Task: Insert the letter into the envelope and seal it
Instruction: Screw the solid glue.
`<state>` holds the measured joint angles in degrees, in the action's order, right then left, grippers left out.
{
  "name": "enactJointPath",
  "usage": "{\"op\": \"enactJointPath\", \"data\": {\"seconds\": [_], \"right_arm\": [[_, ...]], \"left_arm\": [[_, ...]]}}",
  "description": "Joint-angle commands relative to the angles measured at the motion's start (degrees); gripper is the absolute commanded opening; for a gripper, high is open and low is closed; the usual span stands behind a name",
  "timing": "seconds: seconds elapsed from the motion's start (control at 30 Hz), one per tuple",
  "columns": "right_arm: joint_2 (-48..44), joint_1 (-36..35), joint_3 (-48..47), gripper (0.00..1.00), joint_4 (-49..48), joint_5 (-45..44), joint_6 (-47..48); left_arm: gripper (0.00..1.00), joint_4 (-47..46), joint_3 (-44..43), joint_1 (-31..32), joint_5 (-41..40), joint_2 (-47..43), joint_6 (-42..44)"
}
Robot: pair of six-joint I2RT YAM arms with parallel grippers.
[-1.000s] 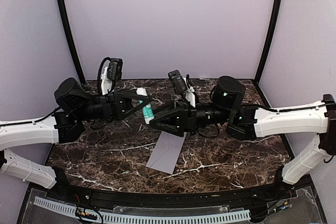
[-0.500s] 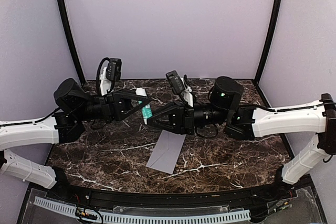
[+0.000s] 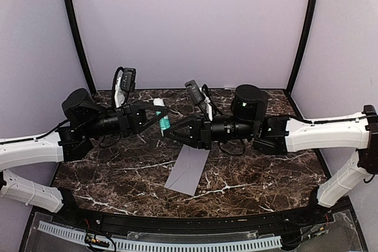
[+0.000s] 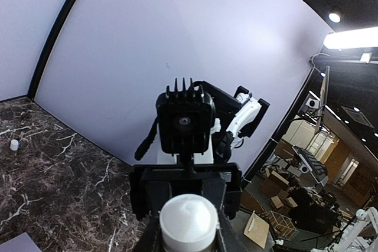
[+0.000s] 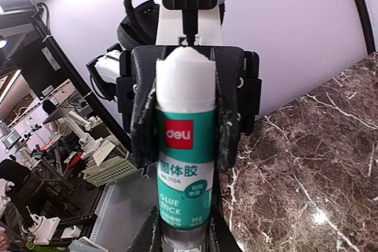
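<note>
A green and white glue stick [image 3: 164, 123] hangs in the air between my two grippers above the back of the table. My left gripper [image 3: 158, 116] is shut on its white cap [image 4: 189, 219]. From the other side, my right gripper [image 3: 169, 133] is shut on the stick's base [image 5: 184, 228], and in the right wrist view the left gripper's fingers [image 5: 142, 116] clamp the cap. The pale grey-lavender envelope [image 3: 188, 170] lies flat on the marble table in front of the grippers, touched by neither. The letter is out of view.
The dark marble table [image 3: 118, 169] is boxed in by lavender walls [image 3: 189, 28] at the back and sides. A small white object [image 4: 14, 144] sits on the table near the back wall in the left wrist view. A corner of the envelope [image 4: 15, 243] shows there too.
My right gripper has closed its fingers onto the base of the glue stick, and the right arm has shifted slightly left and back. The left gripper kept its hold on the cap.
</note>
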<state>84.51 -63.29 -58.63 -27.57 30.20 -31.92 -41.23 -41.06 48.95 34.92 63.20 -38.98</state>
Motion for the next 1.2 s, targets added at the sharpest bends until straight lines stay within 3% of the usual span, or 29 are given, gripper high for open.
{"op": "enactJointPath", "data": {"seconds": [0.0, 0.27, 0.73, 1.0, 1.17], "right_arm": [[0.6, -0.3, -4.5, 0.06, 8.5, -12.3, 2.9], [5.8, -0.3, -13.1, 0.05, 22.1, -26.2, 5.2], [21.4, -4.5, -31.7, 0.05, 41.8, -49.0, 8.6], [23.5, -5.7, -33.3, 0.06, 41.8, -47.6, 8.6], [16.7, -5.0, -27.7, 0.17, 36.2, -41.3, 12.3]], "left_arm": [[0.0, 4.6, 0.9, 0.8, -3.2, -1.1, 2.2], [0.0, 12.1, 1.9, 0.8, -17.4, -0.8, 0.9], [0.0, 15.0, 2.9, 0.8, -26.5, 4.6, -8.1], [0.0, 10.4, 5.5, 0.8, -25.6, 5.6, -11.6], [0.0, 9.7, 6.2, -1.1, -23.8, 3.0, -11.0]]}}
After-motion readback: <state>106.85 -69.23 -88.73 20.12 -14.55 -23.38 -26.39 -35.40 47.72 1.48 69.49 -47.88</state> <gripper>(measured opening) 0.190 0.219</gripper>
